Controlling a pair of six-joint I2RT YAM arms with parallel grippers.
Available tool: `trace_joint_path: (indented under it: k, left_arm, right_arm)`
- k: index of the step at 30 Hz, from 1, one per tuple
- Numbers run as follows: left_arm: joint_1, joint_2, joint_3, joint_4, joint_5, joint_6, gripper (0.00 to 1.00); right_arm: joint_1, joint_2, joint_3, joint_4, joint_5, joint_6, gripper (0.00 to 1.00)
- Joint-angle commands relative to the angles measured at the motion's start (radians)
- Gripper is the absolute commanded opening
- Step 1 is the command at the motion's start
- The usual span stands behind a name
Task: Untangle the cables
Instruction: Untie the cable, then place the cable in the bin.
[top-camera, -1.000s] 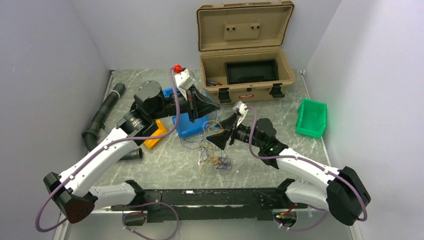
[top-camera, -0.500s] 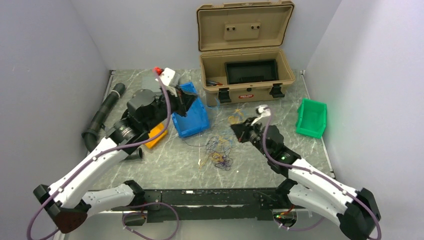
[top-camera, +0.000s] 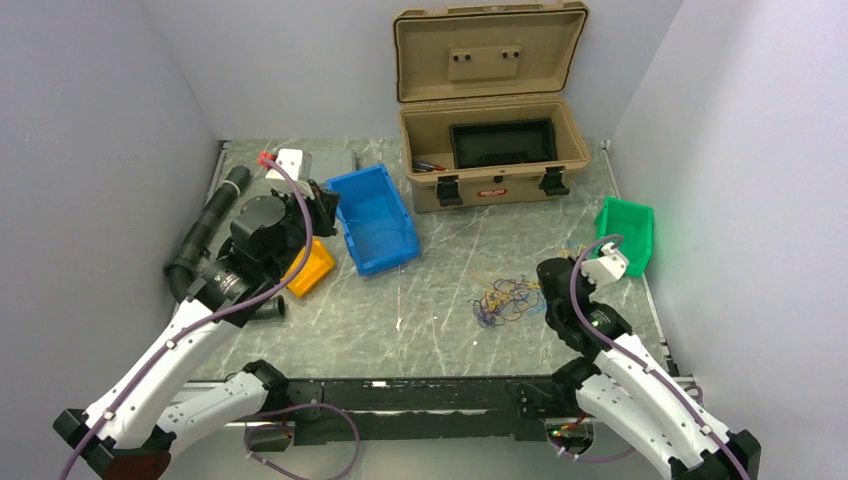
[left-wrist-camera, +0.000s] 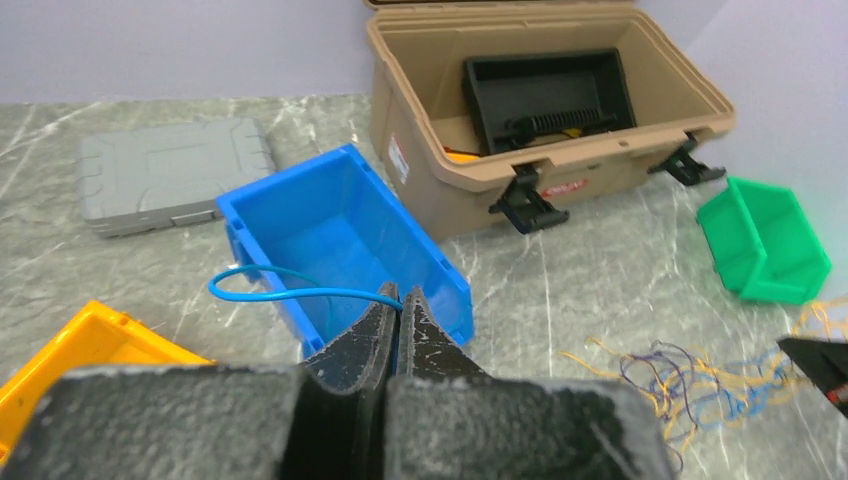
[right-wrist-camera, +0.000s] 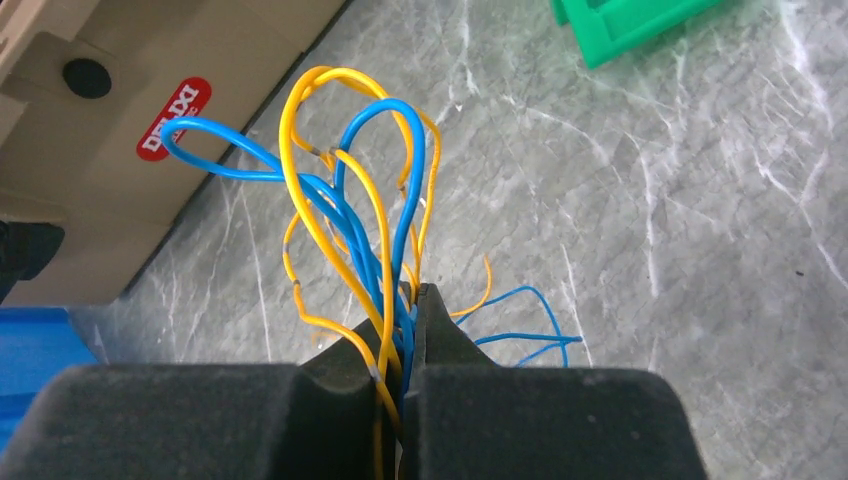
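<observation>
While the marbled bench carries an open tan case at its far edge, the two arms reach well apart over it. The left arm stretches from its base up the left side, its wrist bent toward the far left corner beside a blue bin. A yellow bin lies just beside its forearm, and a black hose runs along the bench edge next to it. The right arm folds close to the right edge, its wrist raised near a green bin. The left end effector is clenched on a single blue strand, which loops out to the left in front of the blue bin. The right end effector is clenched on a bundle of yellow and blue cables that arch up out of its tips. The other cables lie as a loose tangle on the bench, just left of the right wrist and well apart from the left arm.
</observation>
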Motion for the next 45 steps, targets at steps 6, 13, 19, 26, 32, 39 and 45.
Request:
trace_joint_path:
  k: [6, 13, 19, 26, 32, 39, 45]
  left_arm:
    - [0.002, 0.047, 0.110, -0.010, 0.244, 0.072, 0.00]
    - [0.002, 0.079, 0.205, -0.006, 0.497, 0.080, 0.00]
    - [0.003, 0.101, 0.264, -0.030, 0.625, 0.074, 0.00]
    - [0.002, 0.111, 0.334, -0.096, 0.632, 0.070, 0.00]
    - [0.003, 0.132, 0.375, -0.137, 0.593, 0.060, 0.00]
    - [0.003, 0.163, 0.391, -0.138, 0.604, 0.050, 0.00]
    - [0.003, 0.155, 0.351, -0.135, 0.592, 0.053, 0.00]
  right_arm:
    - [-0.005, 0.152, 0.120, 0.248, -0.350, -0.439, 0.94]
    - [-0.001, 0.212, 0.085, 0.658, -1.043, -0.729, 0.99]
    - [0.086, 0.393, 0.184, 0.795, -1.188, -0.889, 0.94]
    - [0.147, 0.624, 0.262, 0.962, -1.208, -1.000, 0.89]
    - [0.153, 0.814, 0.349, 1.084, -1.255, -1.005, 0.77]
    - [0.160, 0.912, 0.393, 1.167, -1.163, -0.939, 0.14]
    - [0.160, 0.725, 0.244, 1.098, -0.907, -0.902, 0.00]
